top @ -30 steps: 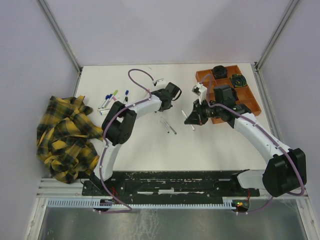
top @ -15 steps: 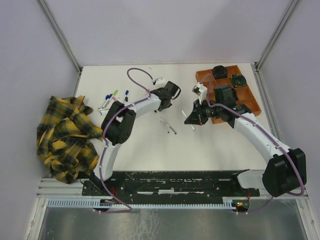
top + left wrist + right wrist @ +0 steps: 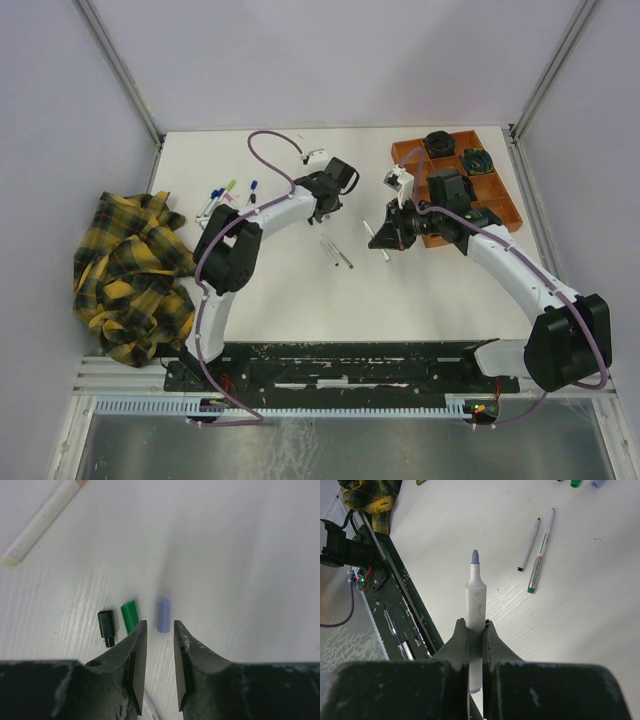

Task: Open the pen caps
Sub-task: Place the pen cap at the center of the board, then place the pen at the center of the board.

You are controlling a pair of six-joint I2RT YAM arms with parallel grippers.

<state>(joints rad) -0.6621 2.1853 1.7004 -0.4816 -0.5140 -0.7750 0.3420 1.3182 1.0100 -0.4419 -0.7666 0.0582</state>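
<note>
Three loose pen caps lie on the white table just past my left fingertips: a pale blue cap, a green cap and a black cap. My left gripper hovers over them, open by a narrow gap with nothing between its fingers. My right gripper is shut on a white pen barrel whose blue tip is bare and points away from the wrist. Two uncapped pens lie side by side on the table. Several capped pens lie at the far left.
An orange tray with black round objects stands at the back right, close behind my right arm. A yellow plaid cloth is heaped at the left edge. Another white pen barrel lies beyond the caps.
My left gripper has opened and drawn slightly toward the far side of the table. The right arm and its pen have not moved.
</note>
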